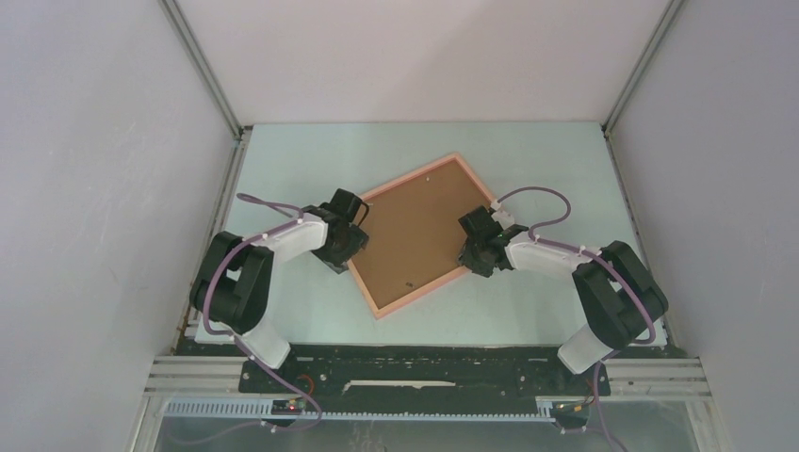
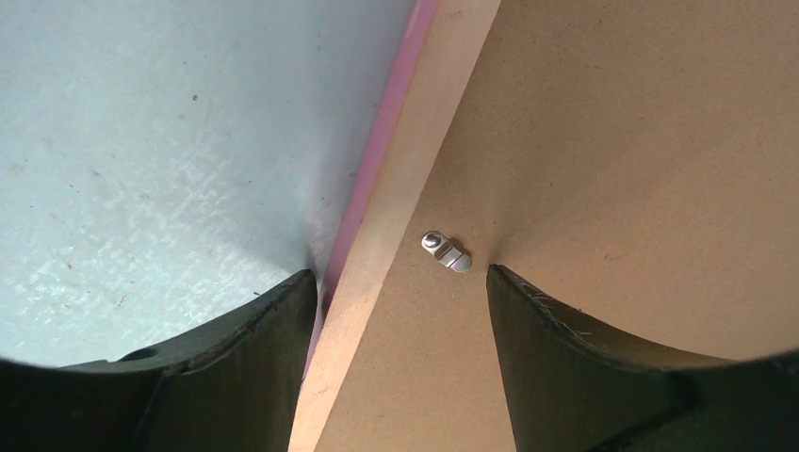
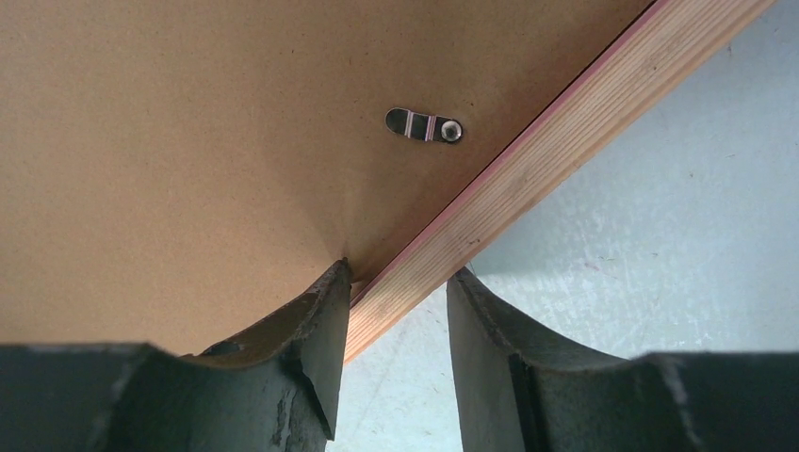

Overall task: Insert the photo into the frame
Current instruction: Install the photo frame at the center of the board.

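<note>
One frame (image 1: 424, 292) lies face down in the middle of the counter (image 1: 528, 169), turned corner-up like a diamond, its one brown backing board (image 1: 415, 231) filling the opening. Two arms reach it: the left arm (image 1: 283, 240) meets the frame's left edge, the right arm (image 1: 546, 254) its right edge. The left fingers (image 2: 254, 358) stand wide apart astride the rail, one down on the counter side against the pink edge, the other on the board, gripping nothing. One metal clip (image 2: 446, 251) sits between them. The right fingers (image 3: 301, 348) are about half open, also astride the rail (the inner one touches the board's edge, but I cannot tell whether the outer one presses the wood). A second clip (image 3: 424, 125) lies on the board beyond them.
</note>
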Available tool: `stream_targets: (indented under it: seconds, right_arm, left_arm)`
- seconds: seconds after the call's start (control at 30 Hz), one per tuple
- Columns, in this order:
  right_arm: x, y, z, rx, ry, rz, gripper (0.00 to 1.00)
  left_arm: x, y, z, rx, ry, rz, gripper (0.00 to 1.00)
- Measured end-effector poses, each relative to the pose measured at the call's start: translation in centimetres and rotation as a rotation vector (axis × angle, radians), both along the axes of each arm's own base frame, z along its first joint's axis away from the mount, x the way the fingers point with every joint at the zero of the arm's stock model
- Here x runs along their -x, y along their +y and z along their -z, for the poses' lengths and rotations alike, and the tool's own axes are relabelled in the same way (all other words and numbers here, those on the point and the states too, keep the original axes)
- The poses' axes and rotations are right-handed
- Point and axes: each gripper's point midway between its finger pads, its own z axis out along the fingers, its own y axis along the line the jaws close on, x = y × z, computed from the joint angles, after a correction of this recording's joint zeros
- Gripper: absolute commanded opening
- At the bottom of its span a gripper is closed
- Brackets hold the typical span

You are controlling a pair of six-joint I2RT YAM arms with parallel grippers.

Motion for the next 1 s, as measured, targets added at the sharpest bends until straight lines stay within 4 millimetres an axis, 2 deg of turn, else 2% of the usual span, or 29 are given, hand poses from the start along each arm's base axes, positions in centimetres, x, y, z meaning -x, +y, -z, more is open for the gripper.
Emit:
stream_targets:
  seconds: [0.13,0.33,0.43,0.53,0.7,0.77,0.9,1.0]
  right_arm:
    - [0.0,0.0,0.0,0.000,0.000,0.000,0.48]
    - [0.0,0.0,0.0,-0.001,0.001,0.001,0.44]
    - [-0.2,0.0,0.0,-0.008,-0.004,0.004,0.43]
    - [-0.2,0.0,0.0,-0.011,-0.006,0.005,0.43]
    - [-0.3,0.0,0.0,-0.014,-0.007,0.012,0.42]
    - [-0.3,0.0,0.0,-0.016,-0.007,0.016,0.42]
    - [-0.5,0.0,-0.1,-0.021,-0.010,0.024,0.41]
    - [-0.8,-0.1,0.0,-0.026,-0.015,0.031,0.39]
  left_arm:
    - [0.0,0.0,0.0,0.003,0.000,-0.013,0.78]
    - [-0.4,0.4,0.0,0.024,0.001,-0.059,0.75]
    - [-0.5,0.7,0.0,0.027,0.000,-0.072,0.71]
    - [-0.5,0.7,0.0,0.027,0.002,-0.073,0.63]
    - [-0.3,0.8,0.1,0.022,0.008,-0.072,0.58]
    - [-0.3,0.8,0.1,0.022,0.008,-0.071,0.51]
    - [-0.1,0.9,0.1,0.007,0.012,-0.034,0.24]
    - [0.2,1.1,0.0,-0.018,0.016,0.023,0.09]
